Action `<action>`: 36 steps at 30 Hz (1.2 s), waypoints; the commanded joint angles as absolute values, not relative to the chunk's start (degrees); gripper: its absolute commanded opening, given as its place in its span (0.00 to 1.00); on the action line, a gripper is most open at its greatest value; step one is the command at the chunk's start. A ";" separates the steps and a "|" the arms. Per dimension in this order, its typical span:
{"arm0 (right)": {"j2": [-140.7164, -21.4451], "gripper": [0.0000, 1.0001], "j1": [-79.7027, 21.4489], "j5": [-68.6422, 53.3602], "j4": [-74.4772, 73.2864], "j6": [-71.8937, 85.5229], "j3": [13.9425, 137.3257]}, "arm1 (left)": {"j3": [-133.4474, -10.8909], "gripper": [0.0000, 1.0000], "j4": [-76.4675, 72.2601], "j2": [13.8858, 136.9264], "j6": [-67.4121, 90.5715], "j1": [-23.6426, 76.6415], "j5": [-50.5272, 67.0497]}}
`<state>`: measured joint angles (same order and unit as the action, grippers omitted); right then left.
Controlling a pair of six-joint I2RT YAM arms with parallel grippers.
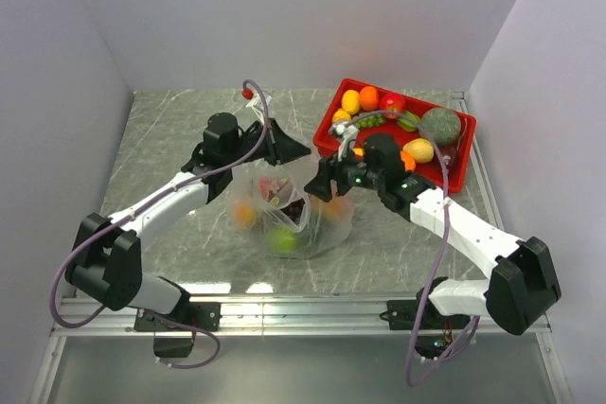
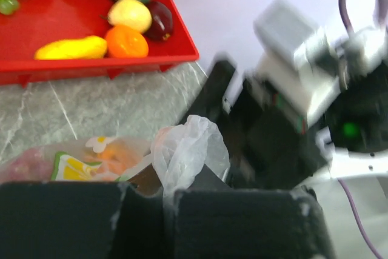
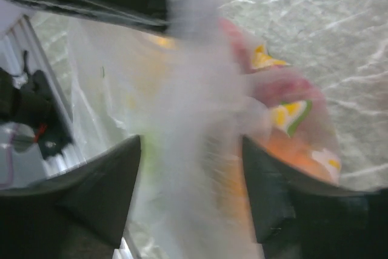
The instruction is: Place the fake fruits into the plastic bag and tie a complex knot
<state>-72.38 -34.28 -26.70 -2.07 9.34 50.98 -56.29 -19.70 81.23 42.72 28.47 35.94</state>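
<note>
Thin, crinkly transparent plastic bag (image 1: 322, 224) sits on the grey marbled table (image 1: 170, 130) between the two arms, just left of the red rectangular plastic tray (image 1: 333, 122). It has orange, green and red glossy fake fruits (image 1: 282, 238) inside. Left gripper (image 2: 167, 193) is pressed together, pinching a whitish tuft of the bag's film. Right gripper (image 3: 191, 192) stands spread, with blurred film between its fingers; whether they touch it is unclear.

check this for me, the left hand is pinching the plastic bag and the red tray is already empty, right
The tray part is wrong. The left hand does pinch the plastic bag, but the red tray is not empty: the top external view shows several fake fruits lying in it.
</note>
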 commanded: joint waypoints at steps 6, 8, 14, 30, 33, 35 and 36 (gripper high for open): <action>-70.75 0.80 -29.44 -31.82 6.55 17.21 51.60 | -54.75 0.01 -27.43 81.12 43.85 27.51 42.55; -71.28 0.81 -31.89 -29.98 9.13 20.47 51.06 | -55.28 0.00 -26.98 81.38 44.29 27.51 41.58; -74.78 0.87 -37.78 -23.13 14.06 21.45 50.45 | -56.78 0.00 -24.96 81.82 45.26 27.51 39.55; -83.94 0.02 -39.99 -14.58 17.76 20.40 46.41 | -57.13 0.00 -27.60 79.89 46.59 26.02 38.76; -83.24 0.00 -39.99 -17.47 17.84 18.90 46.41 | -60.10 0.22 -23.84 79.63 41.87 24.53 42.08; -82.88 0.00 -39.90 -19.06 16.97 18.46 47.02 | -62.13 0.34 -21.02 78.14 38.34 22.60 45.68; -82.71 0.00 -39.99 -20.73 16.61 18.46 47.28 | -64.05 0.49 -19.44 77.26 34.40 19.72 47.62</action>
<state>-83.74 -40.12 -17.76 17.19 19.92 47.44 -57.39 -19.79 81.82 41.89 24.23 41.98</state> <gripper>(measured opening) 0.010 0.409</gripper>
